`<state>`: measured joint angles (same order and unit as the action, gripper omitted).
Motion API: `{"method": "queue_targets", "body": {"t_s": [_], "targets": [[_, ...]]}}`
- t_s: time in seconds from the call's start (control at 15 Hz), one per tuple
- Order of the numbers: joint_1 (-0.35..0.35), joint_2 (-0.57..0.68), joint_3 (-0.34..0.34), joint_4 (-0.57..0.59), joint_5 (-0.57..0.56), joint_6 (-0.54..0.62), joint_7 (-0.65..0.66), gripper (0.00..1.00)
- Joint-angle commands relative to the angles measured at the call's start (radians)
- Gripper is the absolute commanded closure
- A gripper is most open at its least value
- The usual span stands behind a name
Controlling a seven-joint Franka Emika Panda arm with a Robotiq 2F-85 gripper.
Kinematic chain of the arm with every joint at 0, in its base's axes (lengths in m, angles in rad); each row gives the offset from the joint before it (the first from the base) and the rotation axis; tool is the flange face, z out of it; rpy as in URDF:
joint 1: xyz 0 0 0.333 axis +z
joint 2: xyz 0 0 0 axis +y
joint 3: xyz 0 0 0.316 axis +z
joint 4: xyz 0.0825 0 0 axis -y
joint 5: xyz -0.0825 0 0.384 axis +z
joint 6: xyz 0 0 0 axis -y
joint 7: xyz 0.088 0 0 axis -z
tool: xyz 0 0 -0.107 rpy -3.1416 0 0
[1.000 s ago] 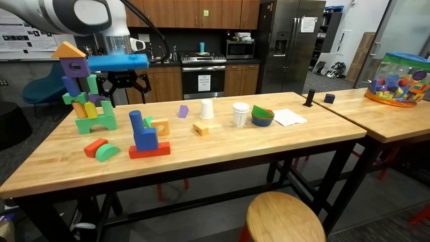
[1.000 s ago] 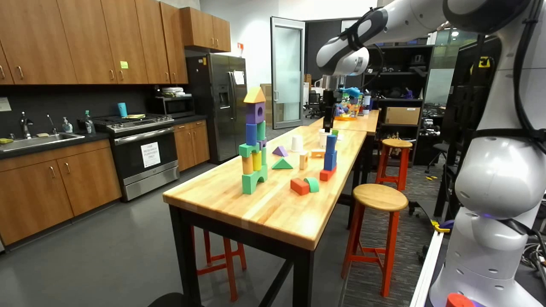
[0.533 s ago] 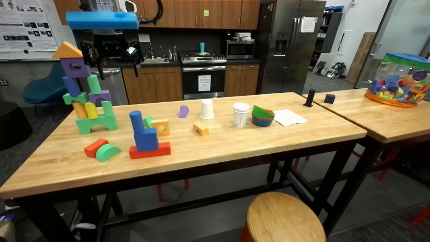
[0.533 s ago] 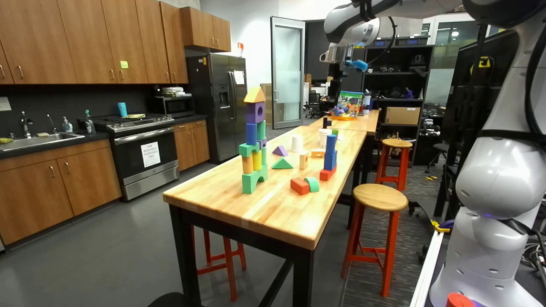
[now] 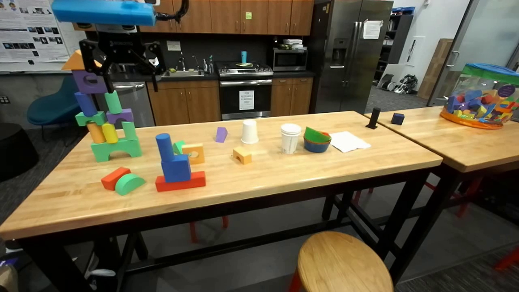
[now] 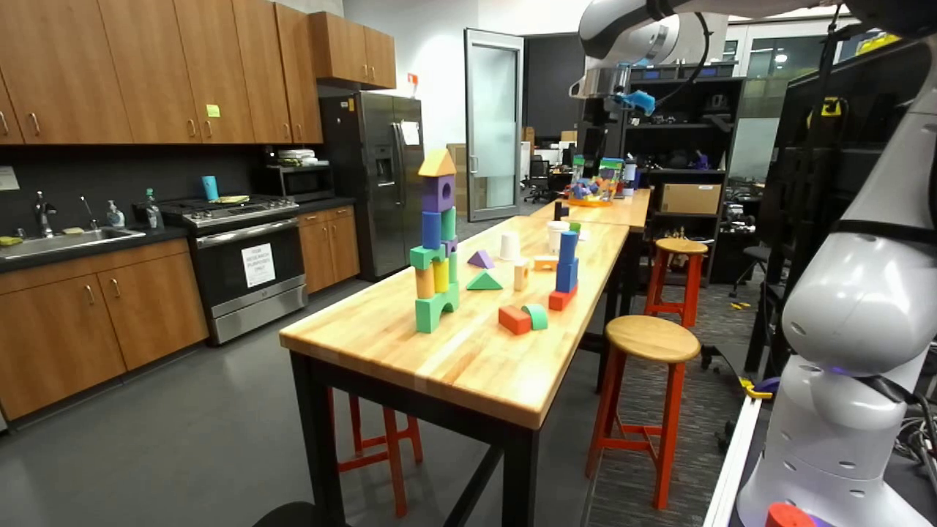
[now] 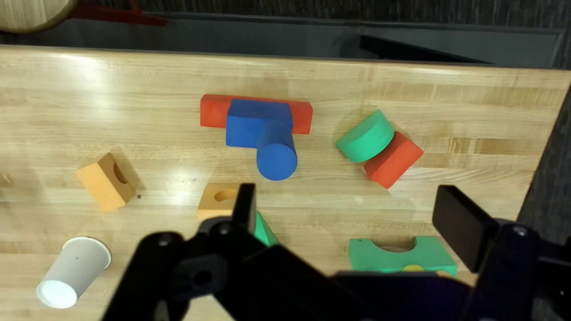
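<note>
Black fingers (image 7: 461,225) hang spread wide in the air over a wooden bench (image 5: 284,170), a broad gap between them. In an exterior view one of them crosses in front of the top of a block tower (image 5: 95,118), though the two are apart. The tower stands upright on the bench — an orange triangle (image 6: 437,164) at its peak, a purple block (image 6: 430,196) with a round hole just under that, a green arch (image 5: 117,145) at its foot. Lower down, a blue cylinder (image 7: 276,161) stands on a blue block (image 7: 241,129), itself set on a red bar (image 7: 214,111). Close by, a green half-round (image 7: 366,137) touches a red block (image 7: 394,161); a light-orange bridge block (image 7: 101,183) and an upside-down white cup (image 7: 75,273) stand farther along the bench.
</note>
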<state>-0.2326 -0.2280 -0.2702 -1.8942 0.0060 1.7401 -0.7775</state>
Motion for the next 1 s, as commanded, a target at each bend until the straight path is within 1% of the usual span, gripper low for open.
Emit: {"method": "queue_targets", "body": {"t_s": [0.0, 0.33, 0.47, 0.93], "targets": [[0.016, -0.013, -0.017, -0.006, -0.003, 0.008, 0.0, 0.0], [0.022, -0.053, -0.019, -0.038, -0.005, 0.032, 0.001, 0.0], [0.031, -0.037, -0.012, -0.025, -0.001, 0.012, 0.0, 0.0], [0.061, -0.068, 0.009, -0.061, -0.038, 0.001, -0.011, 0.0]]}}
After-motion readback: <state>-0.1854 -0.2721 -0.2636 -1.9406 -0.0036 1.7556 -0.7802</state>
